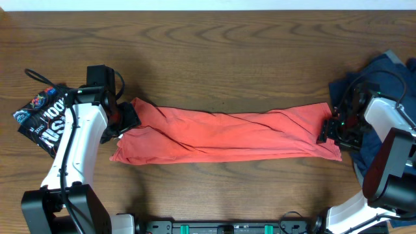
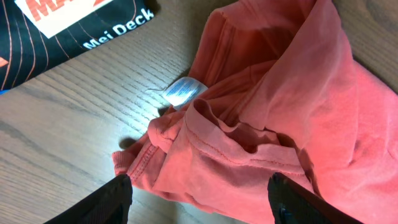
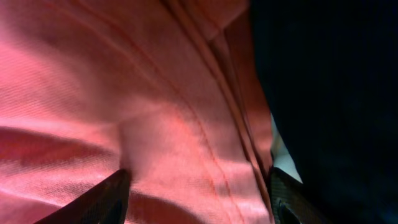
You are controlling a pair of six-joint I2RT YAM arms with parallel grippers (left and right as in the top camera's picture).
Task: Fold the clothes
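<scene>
Overhead, a creased coral cotton T-shirt [image 1: 227,133] lies in a long band on the woodgrain table [image 1: 208,52]; the left gripper [image 2: 199,194] and right gripper [image 3: 198,190] are both part open, clasping nothing.

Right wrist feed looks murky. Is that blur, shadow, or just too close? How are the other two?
Right wrist: too close, the red shirt fills the frame with its lower folds in shadow, and the dark garment is a near-black mass without detail. Left wrist: sharp, stitching legible, white label slightly blown out, table sheen beside it. Overhead: evenly lit, crisp, soft shadows only.
</scene>
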